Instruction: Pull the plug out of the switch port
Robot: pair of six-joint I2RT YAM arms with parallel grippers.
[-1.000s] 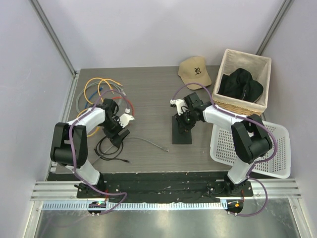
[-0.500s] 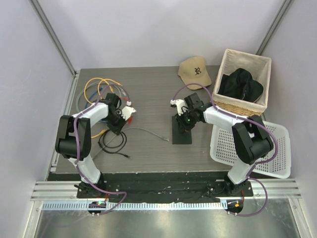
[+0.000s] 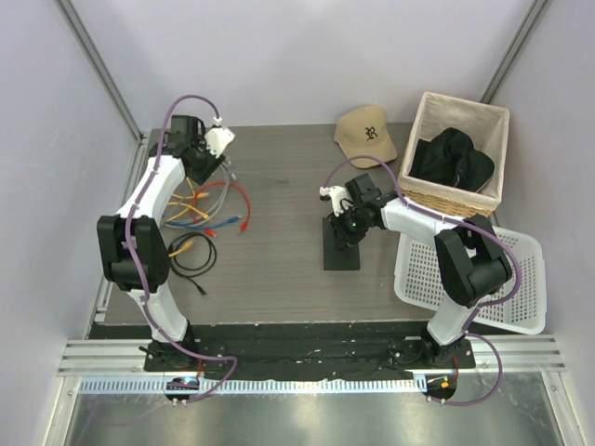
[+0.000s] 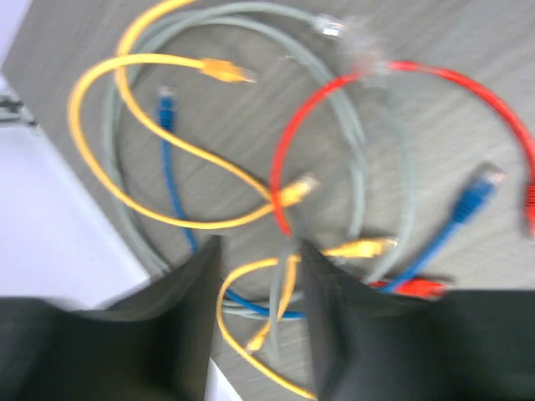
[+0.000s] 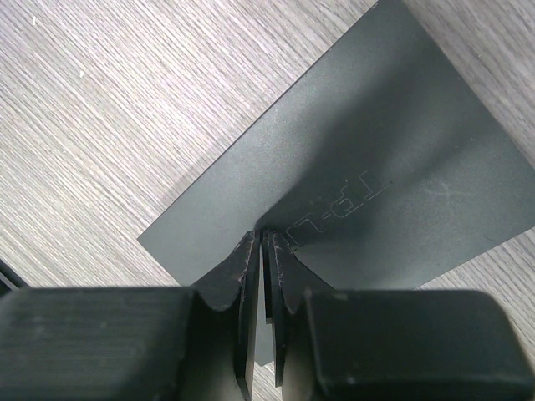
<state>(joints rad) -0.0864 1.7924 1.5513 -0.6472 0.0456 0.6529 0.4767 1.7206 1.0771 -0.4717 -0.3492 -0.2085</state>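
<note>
at the far left of the table (image 3: 279,279), the left arm has swung away from where it was a second ago. then it was folded low over the black cable coil (image 3: 193,255); now it reaches up to the back left corner. the left end effector (image 4: 259,246) hangs over a tangle of yellow cables (image 4: 125,71), blue cables (image 4: 171,167), a red cable (image 4: 351,92) and a grey cable (image 4: 251,21). its fingers (image 4: 196,309) stand a narrow way apart. the cables show through the gap, and in this blurred view nothing looks pinched. the grey cable end that lay loose just left of the switch in the earlier frames is gone from that spot. the coloured cables lie more spread out than before.

in the middle of the table lies the switch (image 3: 342,246), flat and in the same place as before, with no cable seen at its near or left edges. the right end effector (image 5: 264,238) has not moved: its fingers are almost together, tips resting on the switch's top.

further right are the tan cap (image 3: 365,133), the wicker basket (image 3: 423,125) with a black garment (image 3: 453,158) in it, and the white perforated tray (image 3: 483,288).
</note>
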